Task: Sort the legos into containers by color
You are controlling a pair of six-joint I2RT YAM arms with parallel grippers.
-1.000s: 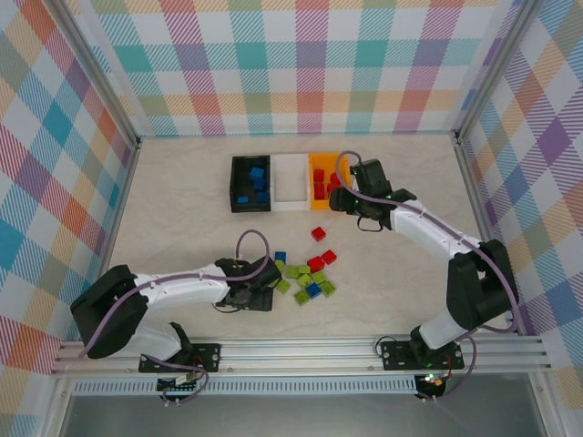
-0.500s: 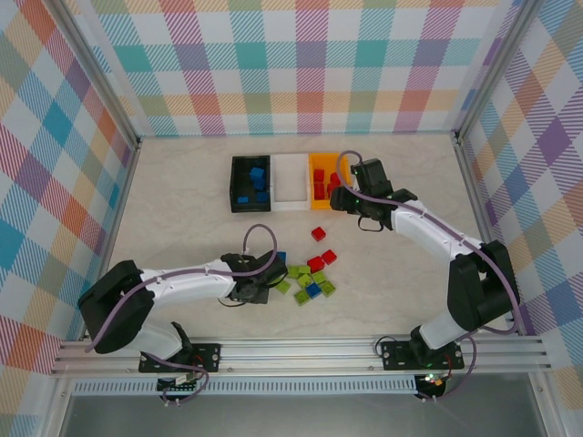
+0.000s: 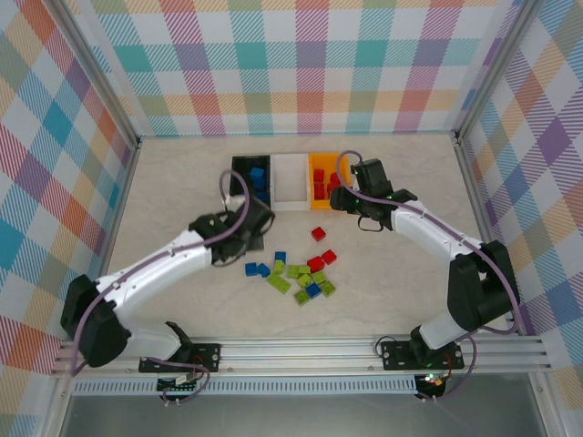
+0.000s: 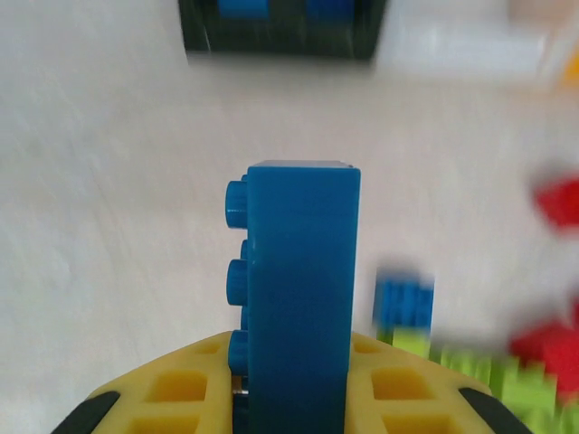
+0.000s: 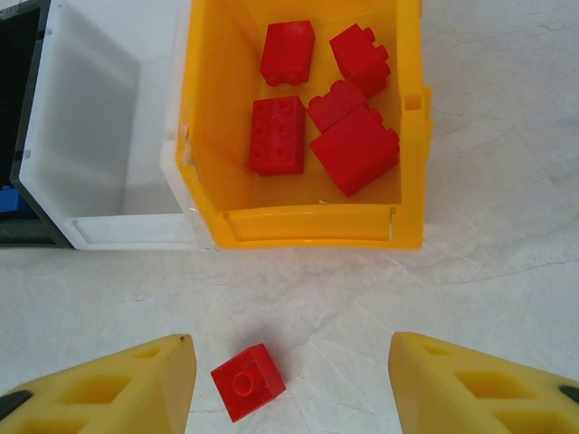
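Left claw is clamped tight on one blue brick, which stands upright between its pads, just in front of the black bin. Right claw hangs half open and holds nothing. One loose red brick sits on the tabletop between its fingers, closer to the left one. There are three bins in a row, and the orange bin has five red bricks in it.

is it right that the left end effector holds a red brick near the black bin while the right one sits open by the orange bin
No: the left wrist view shows the brick in the left end effector is blue, not red. The rest holds: black bin nearby, right end effector open by the orange bin.
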